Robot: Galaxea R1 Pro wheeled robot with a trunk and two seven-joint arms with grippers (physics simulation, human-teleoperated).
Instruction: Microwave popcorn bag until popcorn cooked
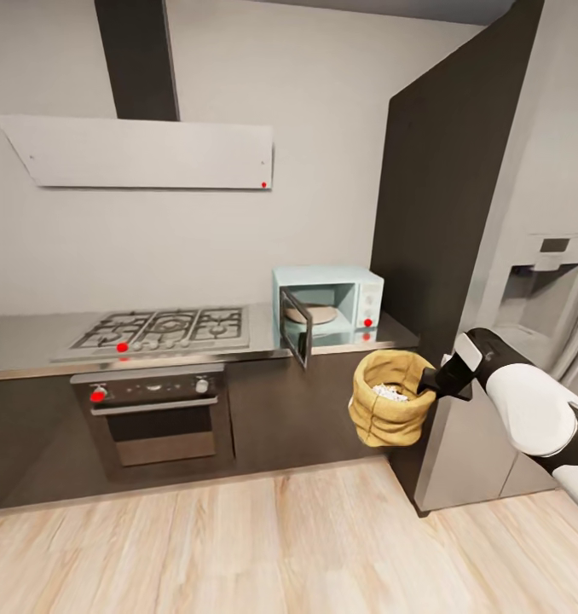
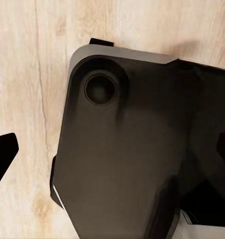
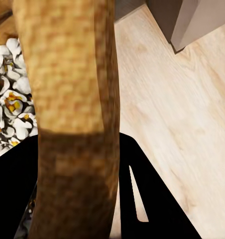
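Popcorn bag (image 1: 391, 397): tan burlap sack, rolled rim, upright, hanging in the air in front of the dark cabinet fronts, below and just right of the microwave's open door. Held by my right gripper (image 1: 431, 381), fingers pinched on the right side of its rim; in the right wrist view the rim wall (image 3: 67, 99) runs between the dark fingers, which is why the sack stays mouth-up and level.

Popcorn (image 3: 10, 104): white puffs with yellow centres, heaped inside the sack; looks popped already, as far as I can judge.

Microwave (image 1: 349, 298): mint-blue box at the right end of the countertop (image 1: 33, 337), door (image 1: 295, 326) swung out towards me, turntable plate (image 1: 311, 315) bare. Red indicator dot on its panel.

Room: open air between sack and door; wood floor (image 1: 238, 546) free beneath. The door's edge juts past the counter lip, and the dark tall panel (image 1: 434, 188) stands close on the right.

Left gripper (image 2: 3, 159): one dark fingertip shows over the floor boards beside a dark housing; how wide it stands I cannot tell.
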